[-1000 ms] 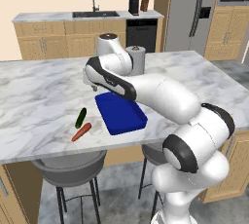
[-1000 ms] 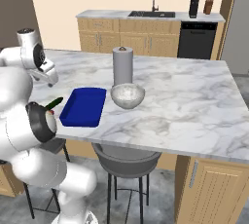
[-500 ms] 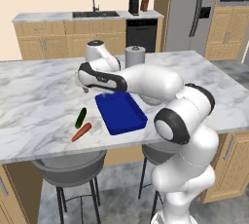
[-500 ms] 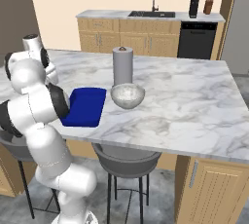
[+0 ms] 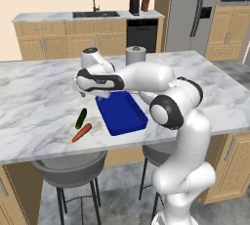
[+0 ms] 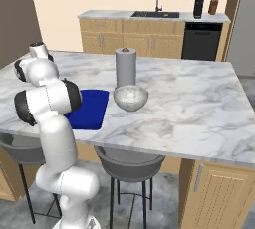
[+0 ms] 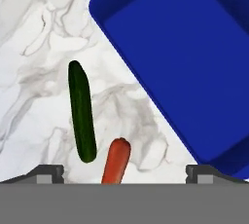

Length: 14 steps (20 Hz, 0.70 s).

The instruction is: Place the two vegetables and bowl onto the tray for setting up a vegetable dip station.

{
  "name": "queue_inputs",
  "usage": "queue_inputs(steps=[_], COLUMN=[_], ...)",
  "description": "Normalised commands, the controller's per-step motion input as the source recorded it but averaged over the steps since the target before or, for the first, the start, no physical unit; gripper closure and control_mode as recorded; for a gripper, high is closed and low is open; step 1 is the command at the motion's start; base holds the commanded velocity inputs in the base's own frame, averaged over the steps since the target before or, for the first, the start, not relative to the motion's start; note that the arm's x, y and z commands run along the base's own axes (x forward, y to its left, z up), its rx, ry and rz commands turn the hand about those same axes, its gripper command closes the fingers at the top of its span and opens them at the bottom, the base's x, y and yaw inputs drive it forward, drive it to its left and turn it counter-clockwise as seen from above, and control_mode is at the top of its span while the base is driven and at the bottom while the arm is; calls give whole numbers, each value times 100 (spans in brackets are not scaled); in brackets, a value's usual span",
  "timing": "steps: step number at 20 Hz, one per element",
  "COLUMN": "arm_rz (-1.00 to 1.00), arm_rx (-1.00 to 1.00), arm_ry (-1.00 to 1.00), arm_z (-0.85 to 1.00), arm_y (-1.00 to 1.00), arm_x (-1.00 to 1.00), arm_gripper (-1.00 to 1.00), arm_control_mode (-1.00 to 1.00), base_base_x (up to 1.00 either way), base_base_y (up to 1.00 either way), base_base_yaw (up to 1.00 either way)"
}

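Swinging left since earlier, my tool now hangs wide open, holding nothing, over the cucumber and carrot on the table; tray beside them, bowl right of tray.

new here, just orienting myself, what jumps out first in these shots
The deep blue tray on the marble island, still bare inside. Beside it the cucumber and carrot lie apart on the marble, under the open claw. The marbled bowl sits on the tray's other side.
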Motion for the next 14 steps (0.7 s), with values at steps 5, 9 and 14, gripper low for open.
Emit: queue_inputs(steps=[5, 9, 14], arm_rz=[-1, 0, 0], arm_rx=[0, 1, 3], arm_ry=[0, 0, 0], arm_z=[-41, -29, -25], arm_y=[5, 7, 8], arm_x=[19, 13, 10], arm_gripper=[-100, -100, -100], arm_control_mode=[-100, -100, -100], base_base_x=[0, 0, 0], base_base_y=[0, 0, 0], base_base_yaw=[0, 0, 0])
